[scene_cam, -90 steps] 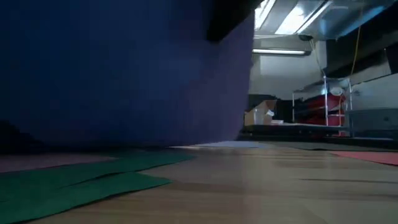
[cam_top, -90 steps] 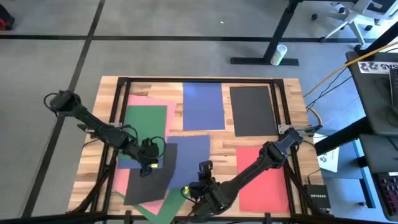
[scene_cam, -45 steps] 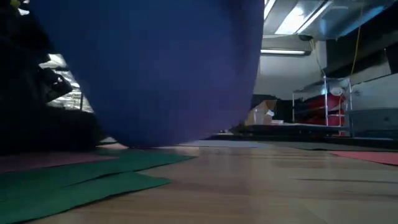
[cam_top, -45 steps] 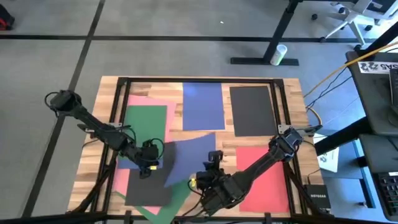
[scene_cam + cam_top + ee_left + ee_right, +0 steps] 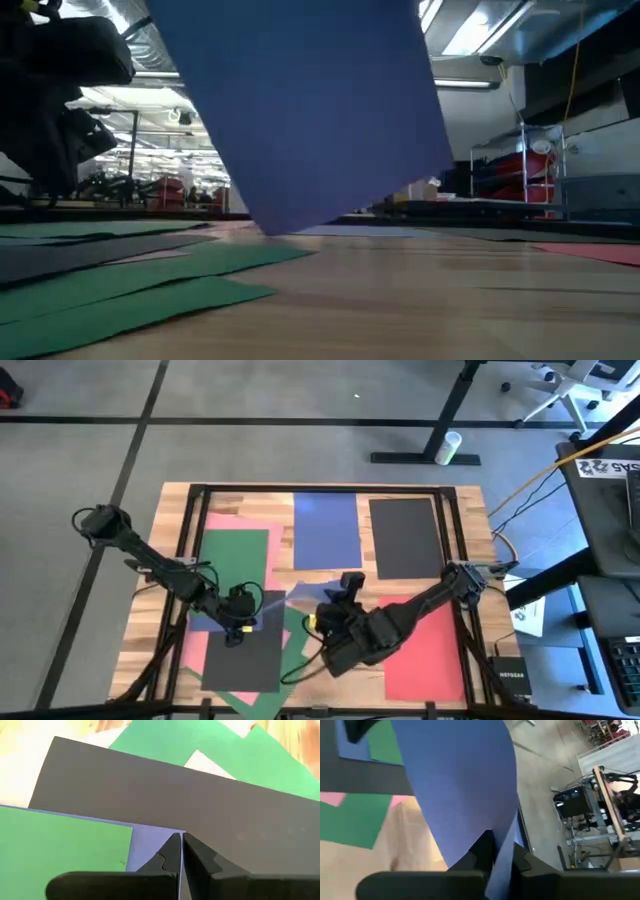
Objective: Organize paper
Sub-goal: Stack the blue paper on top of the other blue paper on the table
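My right gripper (image 5: 325, 628) (image 5: 495, 851) is shut on a blue paper sheet (image 5: 310, 588) (image 5: 300, 110), raised over the table's middle. The sheet's lowest corner (image 5: 268, 228) hangs close to the table. My left gripper (image 5: 240, 622) (image 5: 181, 840) is shut, its tips down on the pile at the near left. There a black sheet (image 5: 245, 655) lies under another blue sheet (image 5: 150, 850), with green (image 5: 235, 555) and pink (image 5: 225, 520) sheets. More blue (image 5: 327, 528), black (image 5: 405, 538) and red (image 5: 425, 645) sheets lie flat. My right gripper pinches one edge of the blue sheet (image 5: 501, 845) between its two fingers. The single sheet bows away past the fingers and is lifted off the pile, hanging tilted with one corner lowest. My left gripper's shut fingertips (image 5: 175, 845) point down at the lower blue sheet, right beside its edge; I cannot tell whether they touch it.
A dark frame (image 5: 200, 490) runs round the wooden table top. Bare wood (image 5: 320, 565) shows between the sheets. A desk and cables (image 5: 600, 470) stand beyond the table's right edge.
My right gripper has gone up and toward the table's far edge with the blue sheet. The sheet, which lay over the black sheet on the pile, has come off it and now hangs lifted. The black sheet lies mostly uncovered.
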Tool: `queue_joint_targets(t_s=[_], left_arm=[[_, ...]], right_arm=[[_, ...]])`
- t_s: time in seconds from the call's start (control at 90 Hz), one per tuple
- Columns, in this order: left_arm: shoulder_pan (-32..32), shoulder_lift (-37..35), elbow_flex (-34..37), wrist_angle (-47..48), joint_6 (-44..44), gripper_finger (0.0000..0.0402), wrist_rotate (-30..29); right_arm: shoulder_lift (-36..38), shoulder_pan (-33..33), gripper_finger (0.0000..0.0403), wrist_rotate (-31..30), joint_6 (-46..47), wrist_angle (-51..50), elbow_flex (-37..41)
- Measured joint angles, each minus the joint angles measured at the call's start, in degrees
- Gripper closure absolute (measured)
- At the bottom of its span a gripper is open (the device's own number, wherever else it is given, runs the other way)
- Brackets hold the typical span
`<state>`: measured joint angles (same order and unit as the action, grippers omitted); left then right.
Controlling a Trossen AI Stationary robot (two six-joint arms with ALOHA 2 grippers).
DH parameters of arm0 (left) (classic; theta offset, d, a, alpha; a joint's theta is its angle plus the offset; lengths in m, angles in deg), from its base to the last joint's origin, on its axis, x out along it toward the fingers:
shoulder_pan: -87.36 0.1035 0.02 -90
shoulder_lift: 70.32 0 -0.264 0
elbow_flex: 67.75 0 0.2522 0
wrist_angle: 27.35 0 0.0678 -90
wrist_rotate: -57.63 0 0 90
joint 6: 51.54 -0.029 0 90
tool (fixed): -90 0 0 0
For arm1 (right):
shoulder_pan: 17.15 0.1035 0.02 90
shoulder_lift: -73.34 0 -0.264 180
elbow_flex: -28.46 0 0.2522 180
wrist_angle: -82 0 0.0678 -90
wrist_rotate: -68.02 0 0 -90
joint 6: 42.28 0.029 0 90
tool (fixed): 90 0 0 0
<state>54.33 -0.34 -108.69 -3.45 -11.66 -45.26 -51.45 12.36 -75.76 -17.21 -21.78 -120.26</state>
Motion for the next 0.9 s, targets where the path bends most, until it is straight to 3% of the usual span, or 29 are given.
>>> queue_joint_targets(t_s=[0.122, 0.356, 0.9], left_arm=[[0.0, 1.14, 0.0, -0.31, 0.02, 0.0402, 0.0], [0.0, 3.39, 0.0, -0.62, 0.22, 0.0402, 0.0], [-0.33, 4.93, -0.02, -5.21, -1.42, 0.0402, -0.01]], right_arm=[[0.0, -1.82, 0.0403, -1.61, -2.13, -0.01, 0.0], [0.58, -4.36, 0.0403, -10.11, -5.79, -0.01, 0.0], [0.9, -13.34, 0.0403, -9.82, -12.23, 0.43, 0.02]])
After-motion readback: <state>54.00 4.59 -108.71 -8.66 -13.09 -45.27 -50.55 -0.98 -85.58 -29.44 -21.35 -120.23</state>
